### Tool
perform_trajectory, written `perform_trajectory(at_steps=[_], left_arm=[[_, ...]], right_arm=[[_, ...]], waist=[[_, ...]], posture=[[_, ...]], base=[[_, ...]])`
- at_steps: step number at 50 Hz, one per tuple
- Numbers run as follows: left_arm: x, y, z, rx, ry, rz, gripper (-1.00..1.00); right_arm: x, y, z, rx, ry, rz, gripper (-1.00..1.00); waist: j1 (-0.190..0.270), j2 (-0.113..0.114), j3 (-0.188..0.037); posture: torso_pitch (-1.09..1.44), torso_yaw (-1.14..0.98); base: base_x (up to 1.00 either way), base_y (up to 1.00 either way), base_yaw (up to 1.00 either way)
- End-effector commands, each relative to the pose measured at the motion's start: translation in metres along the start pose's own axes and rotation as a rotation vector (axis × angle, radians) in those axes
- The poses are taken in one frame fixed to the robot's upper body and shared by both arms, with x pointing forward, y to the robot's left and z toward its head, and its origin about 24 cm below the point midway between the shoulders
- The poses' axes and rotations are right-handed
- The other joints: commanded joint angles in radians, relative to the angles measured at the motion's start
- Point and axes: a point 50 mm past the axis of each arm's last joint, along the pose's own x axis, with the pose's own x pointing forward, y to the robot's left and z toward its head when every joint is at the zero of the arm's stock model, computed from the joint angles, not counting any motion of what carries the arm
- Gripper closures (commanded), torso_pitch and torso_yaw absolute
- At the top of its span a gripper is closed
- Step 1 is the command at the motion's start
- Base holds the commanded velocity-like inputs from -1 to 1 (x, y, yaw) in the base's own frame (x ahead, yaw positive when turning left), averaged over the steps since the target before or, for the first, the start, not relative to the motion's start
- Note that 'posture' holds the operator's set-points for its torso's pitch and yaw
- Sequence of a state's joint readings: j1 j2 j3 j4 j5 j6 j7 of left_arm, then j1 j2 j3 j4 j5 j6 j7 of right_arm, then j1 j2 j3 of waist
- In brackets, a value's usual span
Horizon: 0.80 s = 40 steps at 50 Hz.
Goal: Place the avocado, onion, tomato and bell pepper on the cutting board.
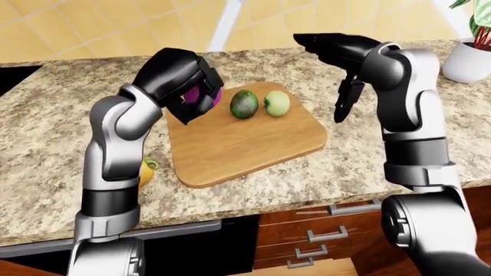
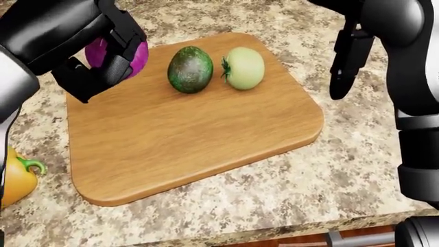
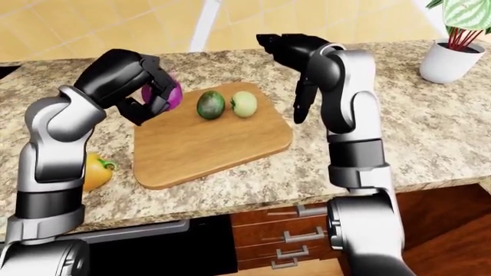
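Purple round onion [image 2: 113, 54] is gripped in the closed left hand [image 2: 103, 56], held over the ten o'clock corner of the rounded wooden cutting board [image 2: 192, 134] for release beside the dark green avocado [image 2: 190, 69] and pale green tomato [image 2: 243, 68]. Fingers of the right hand [image 2: 343, 62] hang empty at three o'clock, clear of the board. A yellow bell pepper [image 2: 17, 177] waits on the speckled granite worktop [image 2: 329, 180] at eight o'clock.

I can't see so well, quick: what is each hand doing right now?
Left hand: closed around the purple onion, over the cutting board's top-left corner.
Right hand: holding nothing, fingers hanging open beside the board.
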State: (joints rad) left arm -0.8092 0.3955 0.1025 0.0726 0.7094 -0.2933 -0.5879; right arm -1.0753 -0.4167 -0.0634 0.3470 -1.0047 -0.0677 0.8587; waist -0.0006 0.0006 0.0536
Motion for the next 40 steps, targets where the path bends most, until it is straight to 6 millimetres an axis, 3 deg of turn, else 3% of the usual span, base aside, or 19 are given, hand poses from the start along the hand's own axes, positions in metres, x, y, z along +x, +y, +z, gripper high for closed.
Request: perform_trajectory(at_steps=[1, 26, 28, 30, 31, 32, 33, 36, 37, 40], left_arm=[[-0.001, 0.015, 0.006, 0.040, -0.031, 0.076, 1.00], [-0.002, 0.002, 0.005, 0.057, -0.022, 0.022, 0.94], [-0.003, 0.000, 0.005, 0.065, -0.027, 0.017, 0.30], [-0.002, 0.001, 0.005, 0.064, -0.025, 0.020, 0.24], [-0.001, 0.002, 0.006, 0.062, -0.023, 0.024, -0.25], [-0.001, 0.002, 0.006, 0.062, -0.023, 0.025, -0.27], [-0.002, 0.001, 0.007, 0.062, -0.027, 0.022, -0.43], [-0.002, -0.001, 0.006, 0.060, -0.024, 0.019, -0.39], [-0.002, -0.002, 0.007, 0.057, -0.024, 0.016, -0.58], [-0.001, 0.000, 0.007, 0.055, -0.024, 0.016, -0.58]], right_arm=[[-0.008, -0.019, 0.004, -0.017, -0.011, -0.088, -1.00], [-0.007, -0.017, 0.003, -0.014, -0.011, -0.083, -1.00], [-0.008, -0.017, 0.002, -0.013, -0.007, -0.084, -1.00], [-0.009, -0.019, 0.002, -0.011, -0.007, -0.087, -1.00], [-0.008, -0.017, 0.002, -0.013, -0.006, -0.084, -1.00], [-0.007, -0.017, 0.002, -0.013, -0.007, -0.083, -1.00], [-0.007, -0.016, 0.001, -0.012, -0.007, -0.083, -1.00], [-0.008, -0.015, 0.001, -0.011, -0.005, -0.083, -1.00], [-0.008, -0.014, 0.000, -0.009, -0.004, -0.082, -1.00], [-0.008, -0.014, 0.000, -0.009, -0.003, -0.082, -1.00]], waist=[[0.000, 0.000, -0.032], [-0.001, 0.000, -0.035], [-0.001, 0.000, -0.034], [-0.001, 0.000, -0.034], [0.000, -0.001, -0.034], [0.000, -0.001, -0.034], [0.000, -0.001, -0.034], [0.000, -0.001, -0.034], [0.000, -0.001, -0.034], [0.001, -0.001, -0.034]], posture=[[0.00, 0.00], [0.00, 0.00], [0.00, 0.00], [0.00, 0.00], [0.00, 0.00], [0.00, 0.00], [0.00, 0.00], [0.00, 0.00], [0.00, 0.00], [0.00, 0.00]], base=[[0.00, 0.00, 0.00], [0.00, 0.00, 0.00], [0.00, 0.00, 0.00], [0.00, 0.00, 0.00], [0.00, 0.00, 0.00], [0.00, 0.00, 0.00], [0.00, 0.00, 0.00], [0.00, 0.00, 0.00], [0.00, 0.00, 0.00], [0.00, 0.00, 0.00]])
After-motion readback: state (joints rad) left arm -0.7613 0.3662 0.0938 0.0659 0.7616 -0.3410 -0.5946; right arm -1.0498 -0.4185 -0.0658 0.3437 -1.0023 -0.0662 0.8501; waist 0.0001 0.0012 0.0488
